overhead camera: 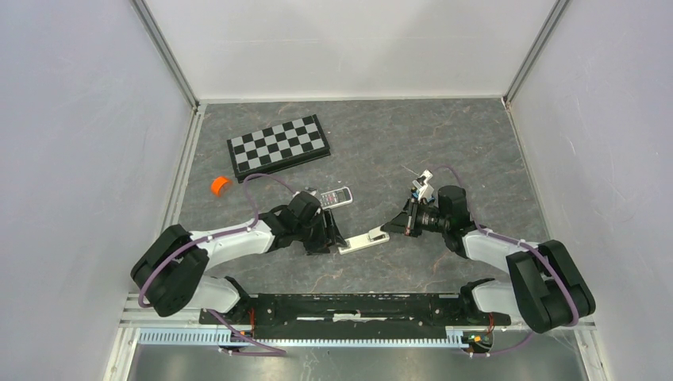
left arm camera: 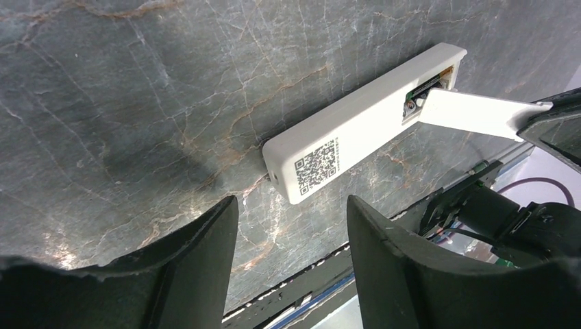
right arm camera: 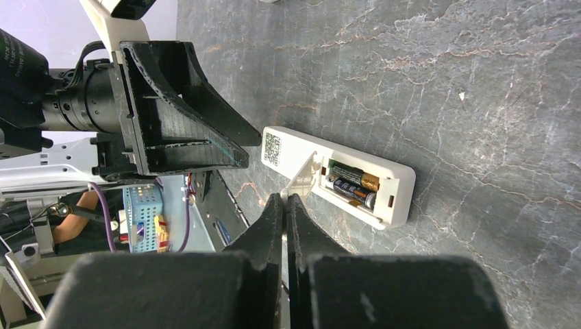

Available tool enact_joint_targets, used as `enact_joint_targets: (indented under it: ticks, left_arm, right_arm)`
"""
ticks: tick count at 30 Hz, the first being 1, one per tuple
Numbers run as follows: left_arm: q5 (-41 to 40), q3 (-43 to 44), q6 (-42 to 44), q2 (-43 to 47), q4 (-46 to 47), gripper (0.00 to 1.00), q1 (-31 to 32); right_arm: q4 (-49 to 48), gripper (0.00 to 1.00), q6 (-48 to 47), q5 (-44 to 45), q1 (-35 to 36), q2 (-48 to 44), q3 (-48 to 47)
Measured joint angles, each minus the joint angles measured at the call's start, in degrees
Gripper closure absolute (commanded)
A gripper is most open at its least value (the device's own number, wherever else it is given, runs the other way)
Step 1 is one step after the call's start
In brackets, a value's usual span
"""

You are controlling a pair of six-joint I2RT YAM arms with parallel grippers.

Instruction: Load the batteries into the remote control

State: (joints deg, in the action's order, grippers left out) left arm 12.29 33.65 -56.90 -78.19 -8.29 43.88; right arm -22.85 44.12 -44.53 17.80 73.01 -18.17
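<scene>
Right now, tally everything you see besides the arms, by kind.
Remotes: 2, slim white remote and buttoned remote
Batteries: 2, in the white remote's recess
Battery cover: 1
Chessboard: 1
Orange object: 1
Total: 7

Seen from above, the remote control's 8 o'clock end is blocked by the left hand, its fingers spread just short of it. The 2 o'clock end is taken by the right hand, pinched on the lifted battery cover, which slants over part of the recess; the batteries are seen uncovered. Bare tabletop is found at 5 o'clock, up to the base rail. At 11 o'clock the passage is narrowed by a grey remote; farther off lie a chessboard and an orange ring.
</scene>
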Motion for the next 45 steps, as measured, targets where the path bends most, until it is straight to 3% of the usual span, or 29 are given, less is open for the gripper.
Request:
enact_joint_targets:
  ticks: [25, 45]
  left_arm:
    - [1.8, -0.1, -2.1, -4.7, 4.0, 0.48, -0.4]
    - [2.8, -0.7, -3.6, -5.6, 5.9, 0.5, -0.4]
  right_arm:
    - [-1.5, 1.0, -0.7, -0.5, 0.0, 2.8, 0.5]
    - [-2.4, 1.0, -0.9, -0.9, -0.1, 2.8, 0.7]
